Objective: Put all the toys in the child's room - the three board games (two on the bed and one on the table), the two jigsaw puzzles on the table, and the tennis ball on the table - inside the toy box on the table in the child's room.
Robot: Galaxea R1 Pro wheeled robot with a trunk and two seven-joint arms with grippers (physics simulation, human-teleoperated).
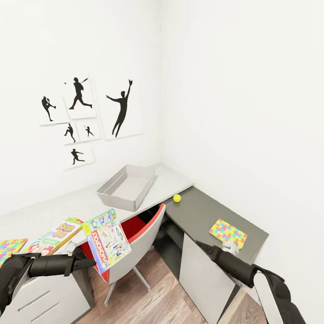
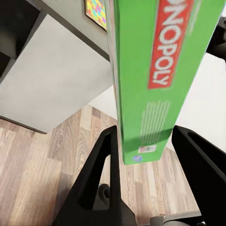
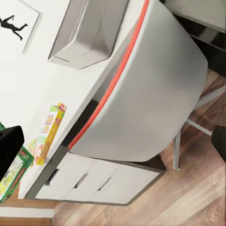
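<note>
My left gripper is shut on a green Monopoly board game, held out over the chair in front of the desk. In the left wrist view the box stands on edge between the two dark fingers. The grey toy box sits empty on the light desk by the corner. A tennis ball lies on the dark desk next to it. My right gripper hovers open at the near edge of a colourful jigsaw puzzle. A Skip-Bo game and another green game lie on the light desk.
A grey chair with a red seat is pushed under the desk between my arms. A second puzzle lies at the desk's far left. White drawers stand below the desk. Walls close the corner behind; wooden floor lies below.
</note>
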